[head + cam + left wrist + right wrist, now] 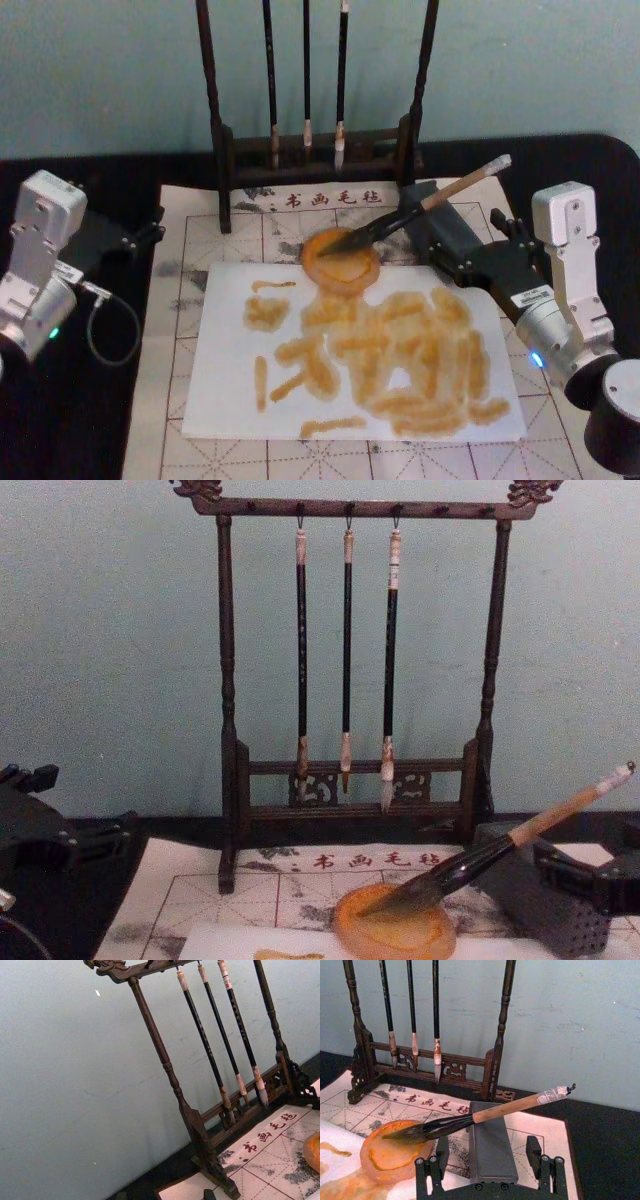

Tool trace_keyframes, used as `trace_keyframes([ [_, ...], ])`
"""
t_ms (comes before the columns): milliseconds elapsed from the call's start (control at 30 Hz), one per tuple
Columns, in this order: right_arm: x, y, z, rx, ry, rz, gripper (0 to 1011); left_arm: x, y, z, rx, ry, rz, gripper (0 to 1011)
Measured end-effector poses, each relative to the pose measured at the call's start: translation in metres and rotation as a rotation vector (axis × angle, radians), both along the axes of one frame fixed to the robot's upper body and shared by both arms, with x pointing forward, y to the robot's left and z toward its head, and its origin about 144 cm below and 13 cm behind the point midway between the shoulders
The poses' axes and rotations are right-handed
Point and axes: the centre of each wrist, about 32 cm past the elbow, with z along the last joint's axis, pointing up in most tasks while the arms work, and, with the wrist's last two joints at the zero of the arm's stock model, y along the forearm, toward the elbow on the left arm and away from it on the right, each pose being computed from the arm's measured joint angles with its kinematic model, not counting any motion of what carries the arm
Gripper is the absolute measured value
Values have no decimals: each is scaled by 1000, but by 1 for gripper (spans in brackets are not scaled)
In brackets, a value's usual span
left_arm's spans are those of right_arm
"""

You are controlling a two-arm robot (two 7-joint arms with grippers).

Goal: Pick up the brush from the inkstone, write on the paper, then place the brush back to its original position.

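Note:
The brush (420, 208) lies slanted, its dark bristle tip in the orange inkstone (341, 262) and its tan handle propped on a grey block (455, 225). Nothing grips it. My right gripper (472, 242) stands open just in front of the brush, its fingers (432, 1162) on either side of the grey block (490, 1150). In the right wrist view the brush (470, 1121) crosses above the block to the inkstone (395, 1155). The white paper (225, 400) lies in front of the inkstone, covered with orange strokes. My left gripper (145, 232) rests open at the left, away from everything.
A dark wooden rack (222, 150) with three thin hanging brushes (306, 70) stands at the back. An off-white grid mat (190, 250) with red characters lies under the paper on a black table. A cable (100, 320) loops beside the left arm.

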Motion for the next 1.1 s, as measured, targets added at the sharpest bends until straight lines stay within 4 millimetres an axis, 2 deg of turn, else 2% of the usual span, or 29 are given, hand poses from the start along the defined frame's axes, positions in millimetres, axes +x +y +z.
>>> trace_keyframes([
  [1100,0,0,0,1,1,0,1002,0,0,0,0,0,0,1001],
])
